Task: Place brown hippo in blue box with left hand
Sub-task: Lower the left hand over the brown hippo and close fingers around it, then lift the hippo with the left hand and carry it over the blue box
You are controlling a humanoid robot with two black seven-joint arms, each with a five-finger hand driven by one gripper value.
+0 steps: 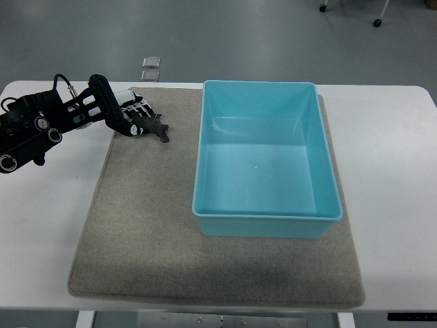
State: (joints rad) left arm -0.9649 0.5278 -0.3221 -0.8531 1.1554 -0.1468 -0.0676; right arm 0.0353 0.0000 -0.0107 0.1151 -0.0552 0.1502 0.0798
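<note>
Top view, one left hand point(130, 117) gripping one brown hippo point(151, 128); one blue box point(265, 213), one mat point(143, 239)

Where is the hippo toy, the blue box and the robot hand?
brown hippo point(151, 127), top view, on its dark body.
blue box point(263, 221), top view, on its near wall.
left robot hand point(130, 115), top view, on the fingers at the hippo.

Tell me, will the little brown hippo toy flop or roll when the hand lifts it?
Probably neither. The small brown hippo toy looks moulded and stiff, with stubby legs, so rolling seems unlikely. It looks light, tiny beside the left hand and the blue plastic box.
</note>
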